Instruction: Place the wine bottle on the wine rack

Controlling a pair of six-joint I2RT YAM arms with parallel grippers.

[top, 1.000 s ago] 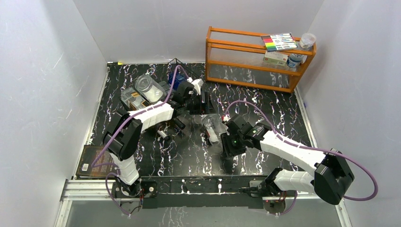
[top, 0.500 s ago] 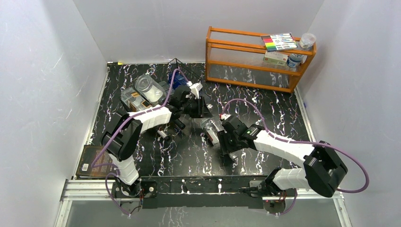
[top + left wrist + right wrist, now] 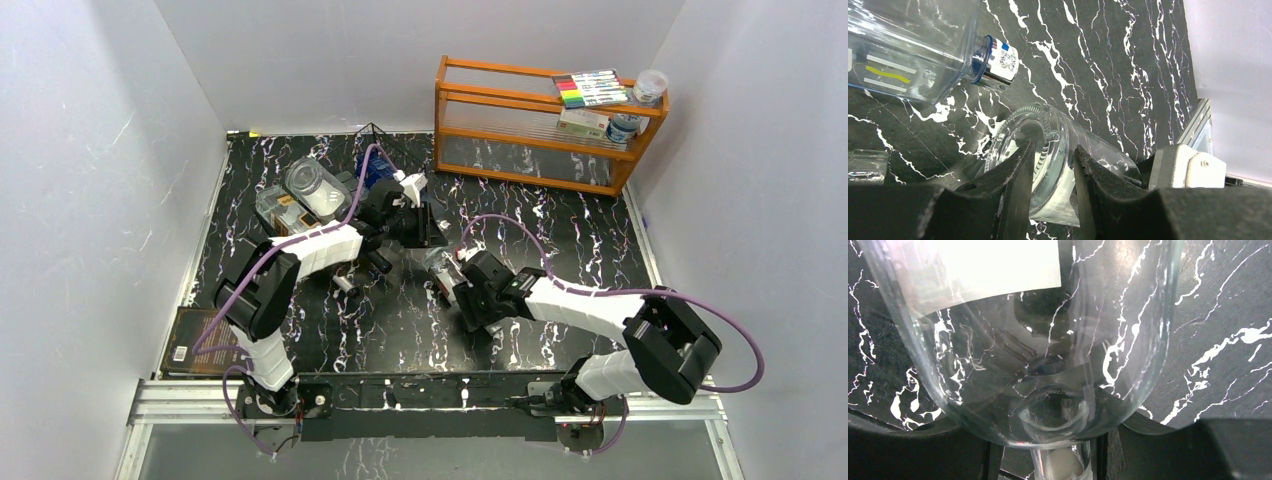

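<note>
The clear wine bottle (image 3: 446,268) lies on its side on the black marble table (image 3: 560,240). My left gripper (image 3: 428,228) is at its base. In the left wrist view the gripper (image 3: 1053,150) is partly open at the bottle (image 3: 1098,160), one finger across the hollow bottom and the other on the outer wall. My right gripper (image 3: 463,292) is at the neck end. In the right wrist view the gripper (image 3: 1048,450) stands open around the neck, with a gap on the left, under the bottle's shoulder (image 3: 1048,340). Thin black wire of the wine rack (image 3: 371,132) shows at the back, mostly hidden.
Other clear bottles (image 3: 312,190) lie at the back left, one square with a blue neck and silver cap (image 3: 998,62). An orange wooden shelf (image 3: 540,140) with markers and small jars stands at the back right. A dark book (image 3: 195,340) lies at the near left edge.
My left gripper has narrowed at the bottle's base. My right arm has come down at the bottle and its jaws have widened around the neck.
</note>
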